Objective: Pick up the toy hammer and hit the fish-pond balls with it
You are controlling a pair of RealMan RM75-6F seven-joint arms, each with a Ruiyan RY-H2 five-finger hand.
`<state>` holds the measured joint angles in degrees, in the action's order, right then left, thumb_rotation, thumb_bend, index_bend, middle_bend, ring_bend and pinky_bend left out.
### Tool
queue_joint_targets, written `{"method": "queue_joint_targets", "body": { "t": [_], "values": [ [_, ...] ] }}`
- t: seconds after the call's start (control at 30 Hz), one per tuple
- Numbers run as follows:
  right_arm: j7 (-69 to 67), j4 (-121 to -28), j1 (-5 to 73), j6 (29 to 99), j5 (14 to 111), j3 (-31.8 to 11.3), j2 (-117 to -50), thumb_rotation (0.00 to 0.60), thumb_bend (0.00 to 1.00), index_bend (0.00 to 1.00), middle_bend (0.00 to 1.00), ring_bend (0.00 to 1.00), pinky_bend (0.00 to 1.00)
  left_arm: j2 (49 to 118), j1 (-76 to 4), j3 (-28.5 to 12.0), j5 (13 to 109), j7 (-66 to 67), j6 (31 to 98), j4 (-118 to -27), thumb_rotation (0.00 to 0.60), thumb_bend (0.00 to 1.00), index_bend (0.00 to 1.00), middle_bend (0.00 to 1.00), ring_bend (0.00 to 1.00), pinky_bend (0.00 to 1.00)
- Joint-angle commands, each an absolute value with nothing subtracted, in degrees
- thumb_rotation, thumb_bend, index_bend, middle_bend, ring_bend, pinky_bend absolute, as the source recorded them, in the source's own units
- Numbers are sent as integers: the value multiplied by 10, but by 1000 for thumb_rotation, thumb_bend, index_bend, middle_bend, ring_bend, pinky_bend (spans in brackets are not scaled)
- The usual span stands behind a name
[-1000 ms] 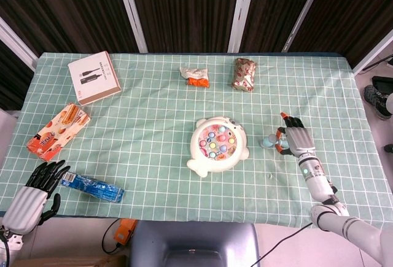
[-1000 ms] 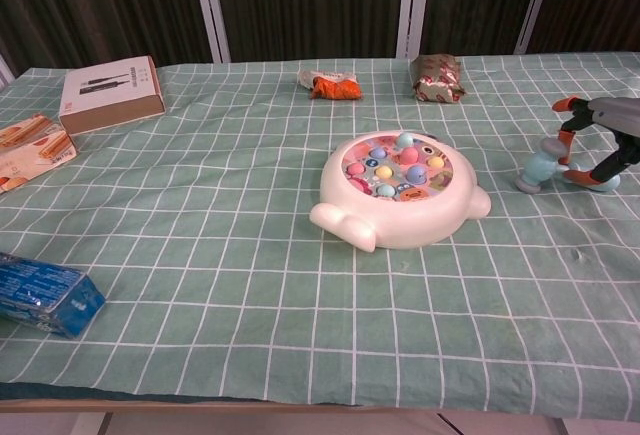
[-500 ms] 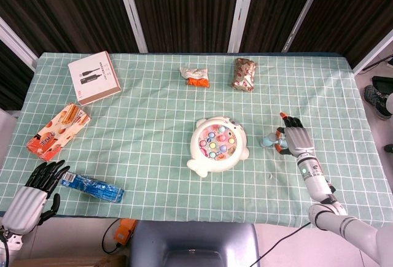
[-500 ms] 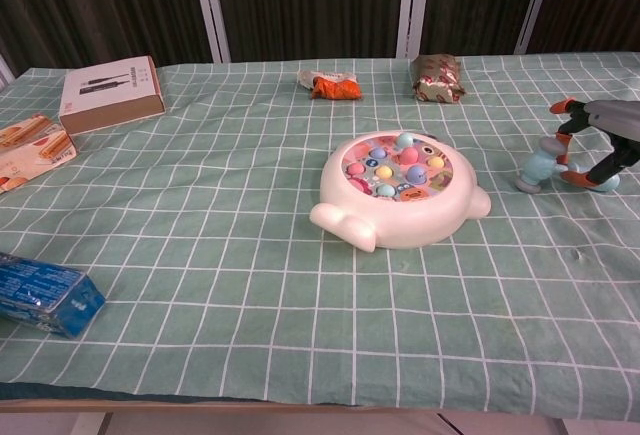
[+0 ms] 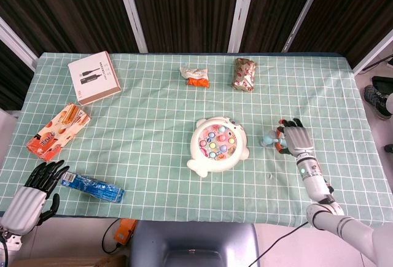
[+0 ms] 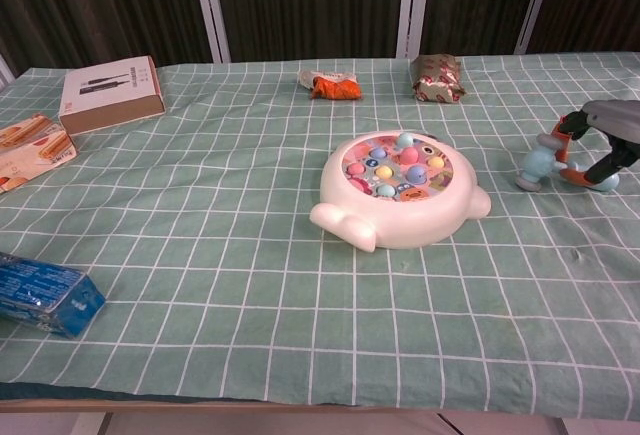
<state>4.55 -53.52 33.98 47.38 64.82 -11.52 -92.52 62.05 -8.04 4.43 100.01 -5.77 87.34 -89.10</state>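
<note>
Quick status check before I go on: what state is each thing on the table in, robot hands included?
Toy hammer: on the cloth, head end down, right robot hand at its handle.
Right robot hand: fingers curled around the hammer handle; firm grip unclear.
Left robot hand: idle at the table's near corner, holding nothing, fingers apart.
Fish-pond toy: flat on the table, balls in place.
Blue packet: lying flat.

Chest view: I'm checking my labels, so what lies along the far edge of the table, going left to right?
White box → orange snack packet → brown snack bag.
</note>
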Motion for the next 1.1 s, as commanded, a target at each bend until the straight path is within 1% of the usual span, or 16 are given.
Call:
{"method": "queue_joint_targets", "body": {
  "t": [0.03, 0.13, 0.3, 0.5, 0.6, 0.97, 1.1],
  "values": [
    [49, -532, 339, 479, 648, -115, -928, 600, 599, 805, 444, 426, 431, 621, -80, 44, 1000, -58, 874, -891, 600, 698, 0, 0, 0, 0],
    [50, -530, 338, 480, 647, -116, -931, 600, 600, 830, 472, 468, 483, 621, -80, 44, 1000, -58, 874, -890, 600, 698, 0, 0, 0, 0],
    [54, -527, 338, 486, 650, -116, -934, 600, 599, 847, 514, 513, 496, 621, -80, 44, 1001, -58, 874, -890, 600, 698, 0, 0, 0, 0],
    [50, -521, 336, 494, 656, -114, -941, 600, 599, 888, 554, 551, 546, 621, -80, 45, 1002, -59, 876, -890, 600, 698, 0, 0, 0, 0],
    [48, -515, 335, 495, 657, -114, -945, 600, 599, 900, 575, 575, 594, 621, -79, 45, 1002, -60, 876, -890, 600, 698, 0, 0, 0, 0],
    [51, -496, 334, 498, 650, -120, -963, 600, 611, 941, 616, 642, 702, 620, -79, 44, 1002, -60, 878, -889, 600, 700, 0, 0, 0, 0],
    [49, -491, 333, 504, 651, -123, -967, 600, 613, 947, 620, 661, 727, 620, -79, 44, 1002, -61, 878, -889, 600, 704, 0, 0, 0, 0]
  ]
}}
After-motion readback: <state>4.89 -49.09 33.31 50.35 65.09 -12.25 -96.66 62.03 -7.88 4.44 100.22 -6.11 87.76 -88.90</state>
